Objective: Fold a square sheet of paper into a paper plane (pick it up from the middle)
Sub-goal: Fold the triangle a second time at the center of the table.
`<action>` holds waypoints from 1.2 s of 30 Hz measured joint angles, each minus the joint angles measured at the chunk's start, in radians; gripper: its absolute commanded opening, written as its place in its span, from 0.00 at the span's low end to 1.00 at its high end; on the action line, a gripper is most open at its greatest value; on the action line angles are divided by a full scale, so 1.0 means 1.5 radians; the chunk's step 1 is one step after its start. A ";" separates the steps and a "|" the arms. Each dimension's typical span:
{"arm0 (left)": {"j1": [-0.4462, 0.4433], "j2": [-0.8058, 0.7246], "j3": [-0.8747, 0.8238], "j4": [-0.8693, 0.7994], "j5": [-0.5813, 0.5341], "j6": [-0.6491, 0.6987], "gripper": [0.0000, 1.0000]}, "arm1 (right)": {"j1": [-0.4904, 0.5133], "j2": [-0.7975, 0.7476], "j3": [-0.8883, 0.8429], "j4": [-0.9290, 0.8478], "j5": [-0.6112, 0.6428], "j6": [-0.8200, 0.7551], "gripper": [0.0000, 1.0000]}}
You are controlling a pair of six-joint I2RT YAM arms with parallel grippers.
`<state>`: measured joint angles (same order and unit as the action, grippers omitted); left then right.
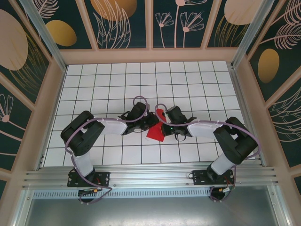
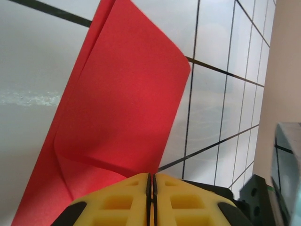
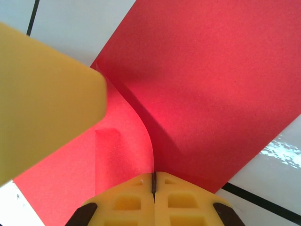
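Yellow pads of the right gripper (image 3: 153,182) meet on a raised fold of the square sheet of paper (image 3: 211,89), which spreads ahead of the jaws. The left gripper (image 2: 151,181) has its jaws closed at the sheet's opposite edge; whether it grips is unclear. The paper looks thin, limp and easily creased, so it is best pinched at folds. Both arms reach low over the tabletop (image 1: 141,84), wrists facing each other.

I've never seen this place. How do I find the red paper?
Look at the white table with black grid lines, then its middle, where the left arm and the right arm meet. The red paper sits between their tips. It is the only bright red thing there, folded into a wedge.
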<state>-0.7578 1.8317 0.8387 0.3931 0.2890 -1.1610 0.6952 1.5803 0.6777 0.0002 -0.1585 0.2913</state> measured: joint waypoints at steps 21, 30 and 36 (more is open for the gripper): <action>0.000 0.042 -0.012 0.022 -0.012 0.000 0.10 | -0.008 -0.094 0.002 -0.038 0.007 0.047 0.27; 0.000 0.042 -0.012 0.022 -0.011 0.001 0.10 | -0.010 -0.143 0.002 -0.007 -0.113 0.116 0.08; 0.000 0.042 -0.012 0.022 -0.011 0.001 0.10 | -0.011 -0.081 0.001 0.029 -0.173 0.163 0.03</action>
<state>-0.7582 1.8954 0.8211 0.4263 0.2722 -1.1595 0.6781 1.4586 0.6788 0.0433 -0.4179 0.5350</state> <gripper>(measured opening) 0.100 0.071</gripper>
